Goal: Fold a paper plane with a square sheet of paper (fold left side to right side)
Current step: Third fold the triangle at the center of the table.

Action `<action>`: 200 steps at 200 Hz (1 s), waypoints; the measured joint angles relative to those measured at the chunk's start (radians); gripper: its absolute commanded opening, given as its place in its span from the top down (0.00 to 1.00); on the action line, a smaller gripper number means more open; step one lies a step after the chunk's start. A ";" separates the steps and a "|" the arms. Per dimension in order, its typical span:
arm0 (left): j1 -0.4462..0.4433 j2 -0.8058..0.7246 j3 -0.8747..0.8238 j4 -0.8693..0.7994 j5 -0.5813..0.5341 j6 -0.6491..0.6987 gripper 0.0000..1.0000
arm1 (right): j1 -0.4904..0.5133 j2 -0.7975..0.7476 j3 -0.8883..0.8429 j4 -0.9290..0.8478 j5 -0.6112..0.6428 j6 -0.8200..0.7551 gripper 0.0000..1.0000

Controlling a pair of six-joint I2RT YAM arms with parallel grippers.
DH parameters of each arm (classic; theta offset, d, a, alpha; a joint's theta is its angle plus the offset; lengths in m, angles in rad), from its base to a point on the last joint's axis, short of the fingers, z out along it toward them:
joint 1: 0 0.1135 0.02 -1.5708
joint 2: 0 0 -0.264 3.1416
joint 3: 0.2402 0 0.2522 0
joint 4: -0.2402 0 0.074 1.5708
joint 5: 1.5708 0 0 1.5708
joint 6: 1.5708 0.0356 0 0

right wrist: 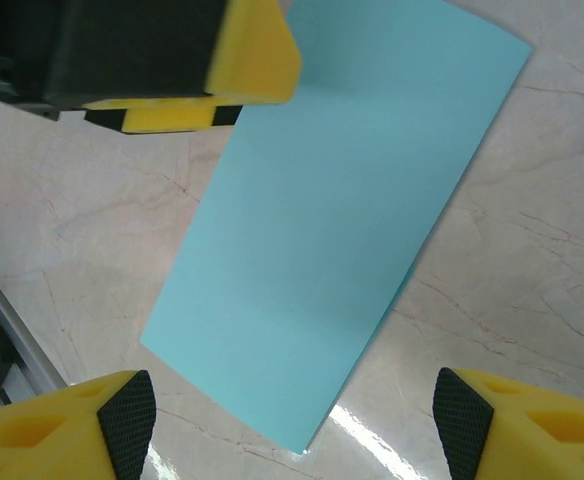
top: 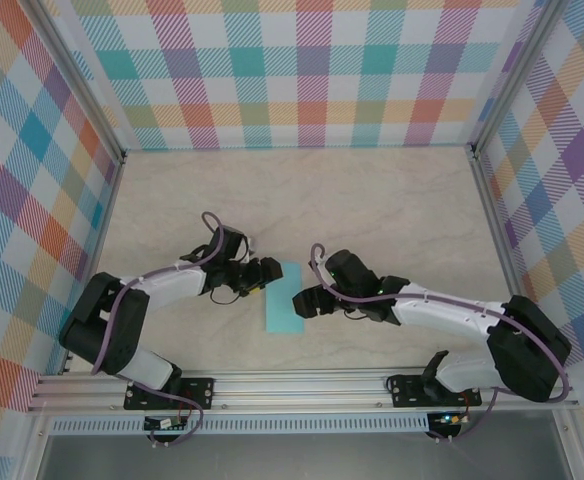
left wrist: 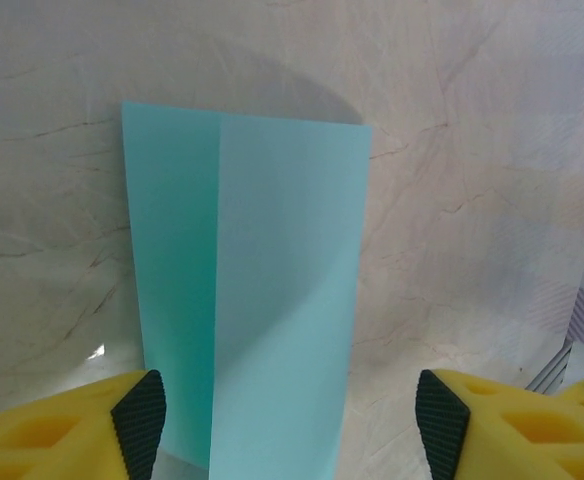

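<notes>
The sheet of paper (top: 285, 297) lies flat on the marble-patterned bench (top: 372, 200), in the near half and roughly midway between the left and right edges. It is folded into a tall narrow rectangle rather than a square.

From above, the left gripper (top: 264, 272) sits at the sheet's far left corner and the right gripper (top: 304, 300) sits at its right edge. The jaw openings are hard to read at that distance.

The left wrist camera shows what the top view does not. The fold is uneven: a paler upper flap covers the right part, and a darker strip of the lower layer stays bare along the left. This arm's jaws stand wide, one black pad (left wrist: 140, 415) on each side of the sheet's near end, gripping nothing.

The right wrist camera shows the sheet as almost a single plain layer, with only a sliver of the under layer along one long edge. One yellow finger (right wrist: 242, 60) of the left gripper overlaps a corner of the sheet; I cannot tell whether it touches. The right jaws are also wide and hold nothing.
</notes>
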 measured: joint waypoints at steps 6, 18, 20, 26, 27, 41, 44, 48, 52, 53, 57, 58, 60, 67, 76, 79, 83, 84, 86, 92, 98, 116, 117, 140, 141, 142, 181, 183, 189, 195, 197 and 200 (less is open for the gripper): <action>0.000 0.013 0.002 0.005 0.007 0.001 0.40 | 0.007 -0.006 -0.003 0.000 0.011 -0.006 0.24; 0.000 0.033 0.005 0.011 0.021 0.003 0.48 | 0.016 -0.014 -0.008 0.000 0.023 -0.014 0.24; 0.000 0.035 0.005 0.012 0.024 0.005 0.49 | 0.018 -0.015 -0.008 0.000 0.024 -0.016 0.24; 0.000 0.042 0.006 0.016 0.029 0.003 0.53 | 0.022 -0.016 -0.009 0.000 0.029 -0.021 0.24; 0.000 0.043 0.006 0.016 0.031 0.006 0.54 | 0.023 -0.016 -0.009 0.000 0.029 -0.022 0.24; 0.000 0.053 0.010 0.028 0.037 0.009 0.64 | 0.036 -0.016 -0.009 0.000 0.045 -0.037 0.24; 0.001 0.054 0.010 0.030 0.037 0.006 0.67 | 0.040 -0.016 -0.009 0.000 0.048 -0.039 0.24; 0.000 0.055 0.012 0.031 0.038 0.011 0.69 | 0.046 -0.016 -0.009 0.000 0.054 -0.042 0.24; 0.001 0.055 0.012 0.033 0.039 0.004 0.72 | 0.053 -0.016 -0.009 0.000 0.060 -0.047 0.24; 0.001 0.055 0.012 0.033 0.040 0.005 0.73 | 0.056 -0.016 -0.009 0.000 0.062 -0.049 0.24; 0.001 0.055 0.012 0.036 0.042 0.008 0.76 | 0.064 -0.016 -0.009 -0.001 0.071 -0.054 0.24; 0.001 0.055 0.012 0.037 0.041 0.003 0.76 | 0.066 -0.016 -0.009 -0.001 0.072 -0.055 0.24; 0.001 0.055 0.013 0.037 0.042 0.005 0.77 | 0.072 -0.016 -0.009 -0.001 0.076 -0.058 0.24; 0.001 0.055 0.013 0.040 0.043 0.003 0.81 | 0.094 -0.016 -0.009 -0.002 0.096 -0.067 0.23; 0.001 0.055 0.012 0.044 0.044 0.002 0.85 | 0.125 -0.016 -0.009 -0.006 0.127 -0.083 0.22; 0.001 0.055 0.012 0.046 0.043 -0.004 0.86 | 0.139 -0.016 -0.009 -0.008 0.138 -0.089 0.22; 0.001 0.055 0.012 0.051 0.043 -0.003 0.87 | 0.156 -0.015 -0.009 -0.009 0.157 -0.097 0.22; 0.001 0.055 0.011 0.051 0.043 -0.004 0.87 | 0.159 -0.014 -0.009 -0.009 0.161 -0.098 0.22; 0.001 0.055 0.011 0.054 0.043 -0.008 0.88 | 0.170 -0.013 -0.008 -0.011 0.170 -0.104 0.22; 0.001 0.055 0.009 0.060 0.043 -0.011 0.89 | 0.195 -0.010 -0.007 -0.014 0.199 -0.116 0.21; 0.001 0.055 0.007 0.063 0.043 -0.014 0.91 | 0.227 -0.001 -0.003 -0.023 0.235 -0.132 0.20; 0.001 0.055 -0.010 0.078 0.042 -0.023 0.94 | 0.314 0.048 0.029 -0.050 0.336 -0.177 0.16; 0.001 0.055 -0.011 0.079 0.042 -0.023 0.94 | 0.319 0.054 0.033 -0.053 0.344 -0.182 0.16; 0.001 0.055 -0.033 0.084 0.035 -0.028 0.96 | 0.421 0.175 0.117 -0.084 0.476 -0.241 0.10; 0.001 0.055 -0.034 0.084 0.035 -0.028 0.96 | 0.427 0.183 0.124 -0.085 0.485 -0.244 0.10; 0.001 0.055 -0.035 0.084 0.035 -0.028 0.96 | 0.430 0.187 0.127 -0.086 0.489 -0.247 0.10; 0.001 0.055 -0.049 0.087 0.032 -0.029 0.97 | 0.516 0.369 0.236 -0.105 0.638 -0.324 0.09; 0.001 0.055 -0.049 0.087 0.032 -0.029 0.97 | 0.517 0.374 0.238 -0.105 0.642 -0.325 0.09; 0.001 0.055 -0.049 0.089 0.032 -0.029 0.97 | 0.518 0.389 0.246 -0.109 0.654 -0.335 0.09; 0.001 0.055 -0.049 0.090 0.032 -0.029 0.97 | 0.517 0.402 0.255 -0.113 0.666 -0.348 0.09; 0.001 0.055 -0.049 0.090 0.032 -0.029 0.97 | 0.517 0.407 0.257 -0.114 0.671 -0.350 0.09; 0.001 0.055 -0.049 0.090 0.032 -0.029 0.98 | 0.518 0.413 0.262 -0.116 0.676 -0.355 0.09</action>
